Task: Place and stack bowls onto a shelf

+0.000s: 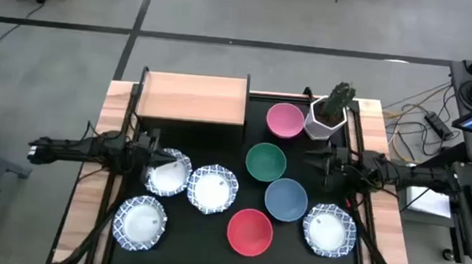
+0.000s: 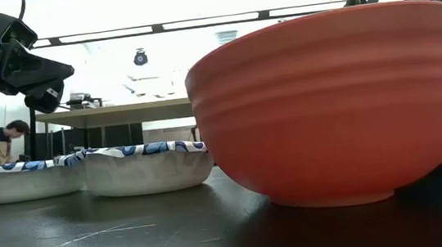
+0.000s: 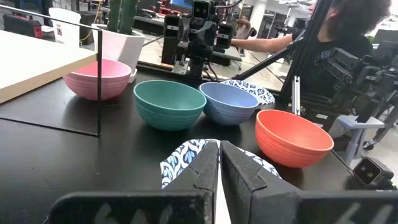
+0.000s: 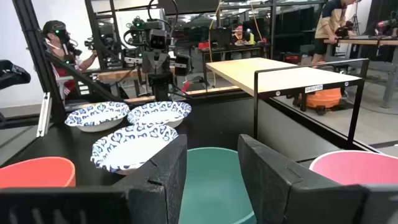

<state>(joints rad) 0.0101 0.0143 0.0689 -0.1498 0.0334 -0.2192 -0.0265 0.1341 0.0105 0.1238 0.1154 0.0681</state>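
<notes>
Bowls lay spread over the black table (image 1: 294, 246), none of them on the shelf (image 1: 193, 97), which stood at the table's far left edge with its light wooden top bare. Three white bowls with blue patterned rims sat on the left half: one (image 1: 168, 173) directly beneath the left gripper (image 1: 154, 153), a second (image 1: 211, 188) touching it on the right, and a third (image 1: 140, 222) nearer the front edge. The fourth patterned bowl (image 1: 329, 230) sat at the front right. The pink bowl (image 1: 285, 120) stood just beside the shelf's right end, next to a white pot (image 1: 324, 122) holding a cactus. The green bowl (image 1: 265, 161) lay near the table's centre, the blue bowl (image 1: 286, 198) just in front of it and to the right, and the red bowl (image 1: 249, 232) at the front centre.

The left gripper hovered over the rim of the first patterned bowl; in its wrist view the two fingers (image 3: 200, 176) stood almost together, with only a thin gap between them and nothing held. The right gripper (image 1: 325, 163) hung to the right of the green bowl, apart from it; in its wrist view the fingers (image 4: 168, 171) stood moderately apart with the green bowl showing in the gap, and they gripped nothing. A person (image 4: 61, 48) was visible in the room beyond the table.
</notes>
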